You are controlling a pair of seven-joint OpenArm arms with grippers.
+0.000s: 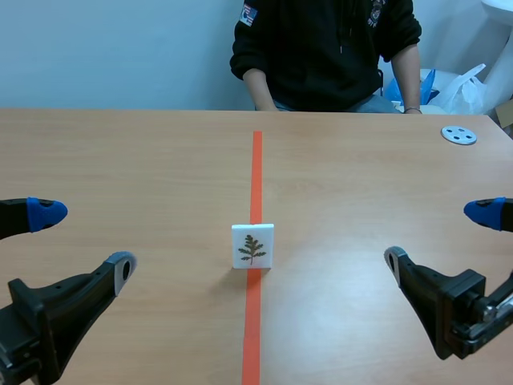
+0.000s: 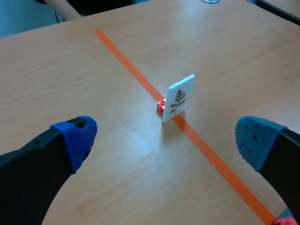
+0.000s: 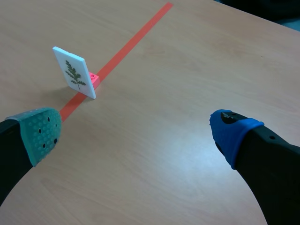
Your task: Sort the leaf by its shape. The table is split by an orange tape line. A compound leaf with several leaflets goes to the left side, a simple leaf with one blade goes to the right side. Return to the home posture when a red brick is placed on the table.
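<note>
- A small white card, printed with a green leaf of several small leaflets along one stem, stands upright on the pale wooden desk.
- The white card sits right on the orange tape line that splits the desk, at about the middle, on neither side.
- A small red block with a stud on top touches the back of the card's lower edge, also on the tape.
- The left claw hangs low at the near left, released, its fingers spread wide with nothing between them, and well apart from the card.
- The right claw hangs low at the near right, likewise released and holding nothing, well apart from the card.
- A person in a dark hooded top sits across the far edge of the desk.
- A grey round disc with holes lies flat near the far right corner.
- A white plastic bag shows behind that corner, off the desk.
</note>
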